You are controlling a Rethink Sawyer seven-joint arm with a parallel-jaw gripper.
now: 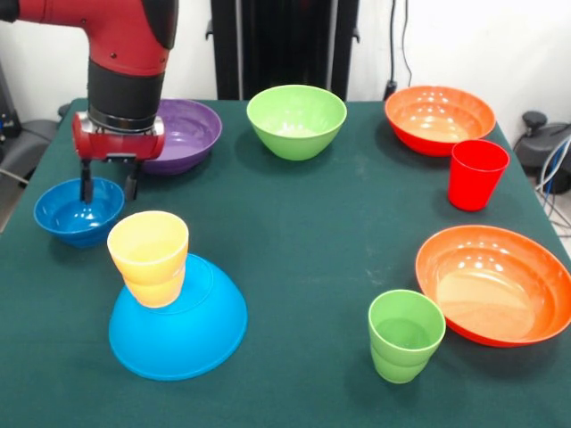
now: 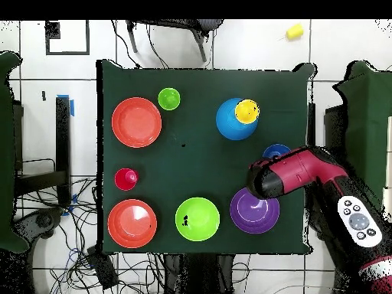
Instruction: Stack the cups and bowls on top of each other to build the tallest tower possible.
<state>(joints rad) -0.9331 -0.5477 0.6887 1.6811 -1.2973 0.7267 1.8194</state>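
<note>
The tower is a large light-blue bowl (image 1: 183,334) (image 2: 230,122), upside down at the front left, with a yellow cup (image 1: 149,254) (image 2: 246,111) upright on it. My gripper (image 1: 109,189) is open and empty. It hangs at the rim of the small dark-blue bowl (image 1: 71,214) (image 2: 276,149), one finger over the inside and one outside. In the overhead view the arm's head (image 2: 264,180) hides the fingers. Loose on the table are a purple bowl (image 1: 187,134) (image 2: 254,212), a green bowl (image 1: 296,120) (image 2: 197,219), two orange bowls (image 1: 439,118) (image 1: 495,283), a red cup (image 1: 476,174) and a green cup (image 1: 406,335).
In the overhead view the orange bowls (image 2: 136,122) (image 2: 132,223), red cup (image 2: 125,179) and green cup (image 2: 168,98) lie on the side away from the arm. A small yellow thing (image 2: 294,31) lies on the floor beyond the table. Cables run around the table's edges.
</note>
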